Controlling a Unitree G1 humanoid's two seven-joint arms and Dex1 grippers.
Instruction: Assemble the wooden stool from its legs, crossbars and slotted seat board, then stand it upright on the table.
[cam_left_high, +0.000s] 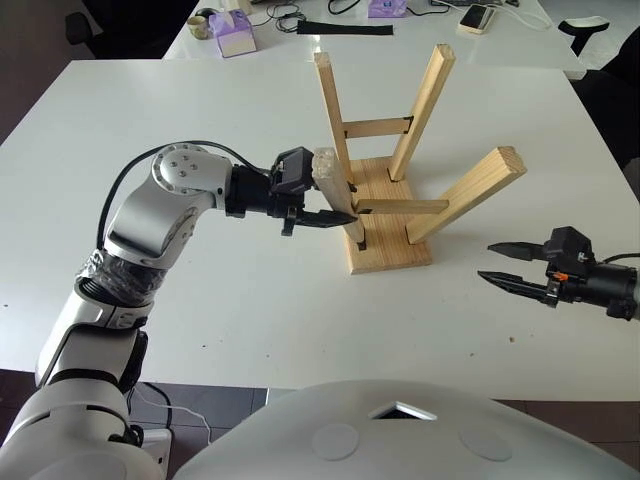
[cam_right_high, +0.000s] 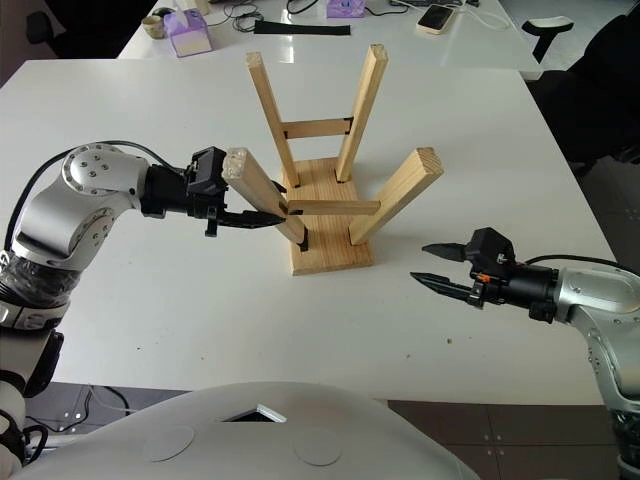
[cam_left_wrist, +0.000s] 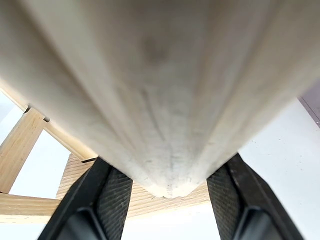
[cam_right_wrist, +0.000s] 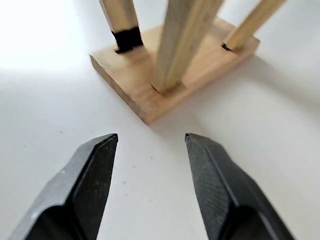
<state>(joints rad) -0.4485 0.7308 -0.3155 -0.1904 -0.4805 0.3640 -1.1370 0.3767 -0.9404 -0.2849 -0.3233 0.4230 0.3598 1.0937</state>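
Stool standing upside down a little right of the bench's middle. Its slotted seat board lies flat on the white top and all four legs point up. The two far legs are linked by a crossbar. A second crossbar runs between the near-left leg and the near-right leg, which leans out toward the bench's right edge. The near-left leg tilts toward the left edge, and its lower end meets the board at the near-left corner.

The left tool is clenched on that near-left leg about halfway up, reaching in from the left edge side. In the left wrist view the two ribbed fingers press on either side of the pale wood.

The right tool is released and grasps nothing. It hovers over the bench toward the near-right corner, apart from the stool, with its tips pointing at the board. The right wrist view shows its dark fingers spread wide, the board's corner lying beyond the gap.

A second bench behind the far edge carries a purple tissue box, a cup and a black strip.
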